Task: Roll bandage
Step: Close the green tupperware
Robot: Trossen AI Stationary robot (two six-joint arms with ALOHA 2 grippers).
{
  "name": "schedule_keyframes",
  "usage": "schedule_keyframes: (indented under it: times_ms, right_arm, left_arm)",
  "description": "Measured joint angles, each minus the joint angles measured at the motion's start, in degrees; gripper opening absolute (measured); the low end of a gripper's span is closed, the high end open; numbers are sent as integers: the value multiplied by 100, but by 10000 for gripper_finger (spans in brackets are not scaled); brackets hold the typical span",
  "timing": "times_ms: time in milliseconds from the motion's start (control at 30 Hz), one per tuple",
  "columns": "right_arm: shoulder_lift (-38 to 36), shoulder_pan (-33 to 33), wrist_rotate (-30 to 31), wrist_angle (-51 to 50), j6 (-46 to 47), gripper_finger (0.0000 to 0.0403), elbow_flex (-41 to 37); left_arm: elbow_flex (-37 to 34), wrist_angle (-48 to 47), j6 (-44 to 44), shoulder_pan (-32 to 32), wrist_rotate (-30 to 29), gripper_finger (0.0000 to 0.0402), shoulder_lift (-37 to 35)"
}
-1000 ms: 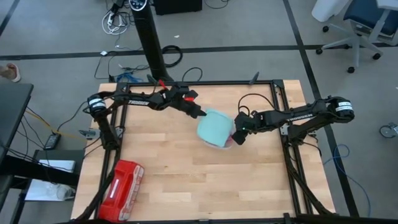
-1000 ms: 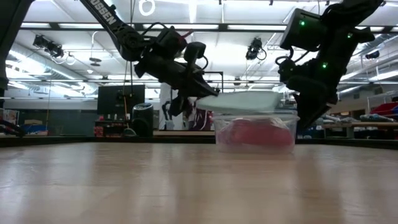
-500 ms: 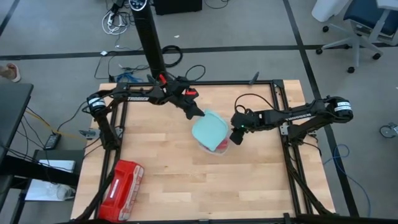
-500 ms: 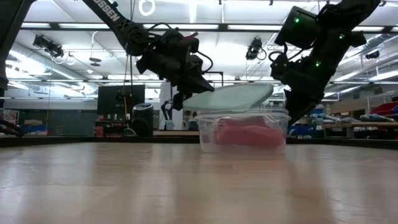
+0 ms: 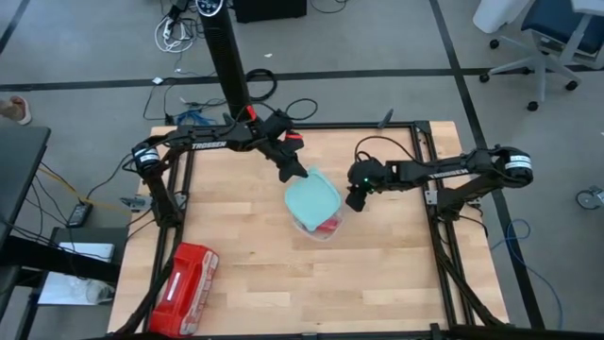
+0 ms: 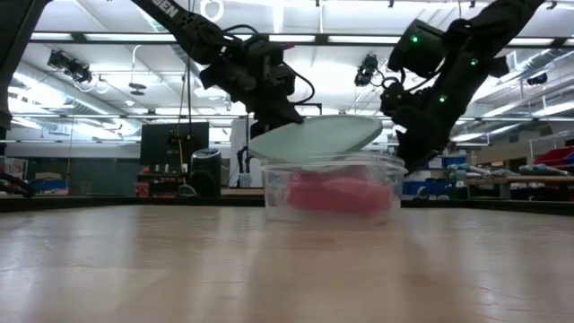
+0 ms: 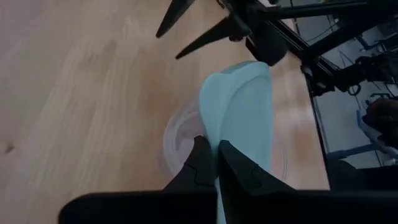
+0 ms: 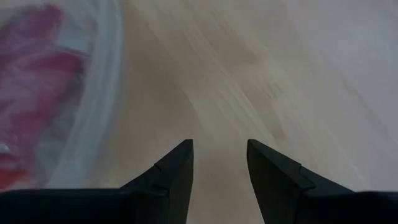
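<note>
One soft, light bandage (image 6: 336, 192) lies in the tub (image 5: 326, 229), best pinched mid-fold, while the left gripper (image 7: 216, 163) pinches the lid (image 5: 312, 199) and the right gripper (image 8: 219, 158) is spread.

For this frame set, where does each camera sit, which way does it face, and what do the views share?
High: overhead, straight down on the table; both arms, red case.
Low: table height, level toward the room; left gripper holds the teal lid tilted over the clear container holding the bandage.
Left wrist: past its shut fingers pinching the lid.
Right wrist: past open right gripper, container beside.
All share the container.
</note>
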Motion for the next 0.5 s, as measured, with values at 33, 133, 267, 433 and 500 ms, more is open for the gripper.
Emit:
schedule_keyframes:
  times_ms: [33, 133, 267, 433, 500]
  right_arm:
    - [-62, -18, 2, -146, 54, 149, 0]
    - [-271, -31, 8, -569, 182, 149, 0]
    - [-499, 43, -180, -918, 408, 149, 0]
    - [-573, 221, -798, -1405, 1014, 149, 0]
    - [-573, 379, -839, -1580, 1165, 149, 0]
  left_arm:
    - [5, 2, -58, 1, 5, 3, 0]
    - [62, 14, -282, 36, 55, 3, 0]
    - [144, 278, -955, 110, 57, 3, 0]
    - [256, 551, -2080, 73, 58, 3, 0]
    - [256, 532, -2281, -27, 52, 3, 0]
